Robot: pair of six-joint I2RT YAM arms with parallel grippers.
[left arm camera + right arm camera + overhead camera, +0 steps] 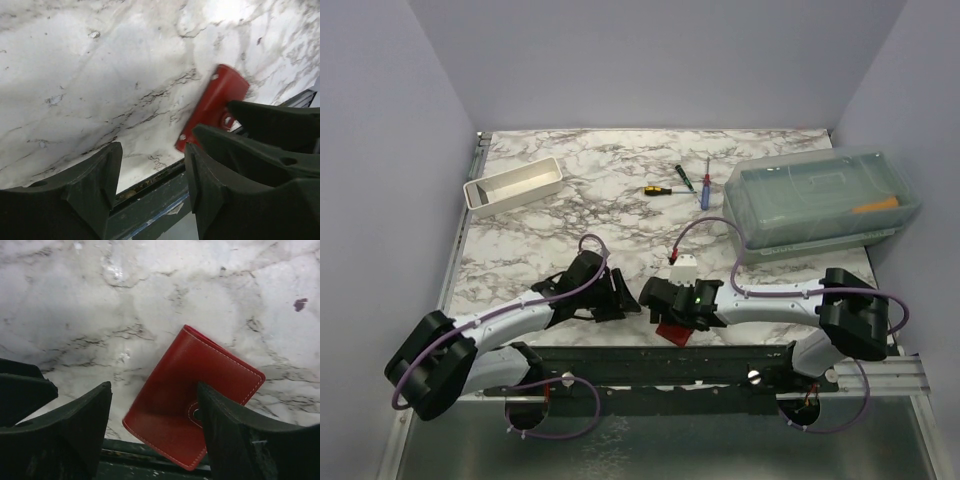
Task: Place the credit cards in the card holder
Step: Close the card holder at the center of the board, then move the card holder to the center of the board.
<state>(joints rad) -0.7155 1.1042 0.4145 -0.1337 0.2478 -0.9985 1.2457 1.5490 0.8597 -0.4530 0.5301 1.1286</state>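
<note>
**Far left, back:** white tray (515,187), well apart from the work.

**Left of centre, near edge:** left gripper (615,296). Its fingers (90,185) are spread and hold nothing. Bare marble surface (100,75) lies ahead of them.

**Centre, back:** three screwdrivers (685,182), well apart from both arms.

**Centre, near edge:** card holder (192,390), red, folded shut with its snap tab closed. It lies flat and askew, one corner just beside the dark rail at the lip of the surface.

**Directly over it:** right gripper (665,300). Its fingers (75,425) are spread, with one over the holder's snap corner. Whether they touch it cannot be told.

**Right, back:** clear plastic box (820,205), lid on.

**Credit cards:** not seen in any view.

**Hazards:**
- A nudge toward the rail would likely tip the holder off the surface.
- The two grippers sit close together, so a sideways move risks collision.
- The holder must be opened before anything can go in.

**Open room:** wide bare marble behind the holder, so moves are safest away from the edge.
</note>
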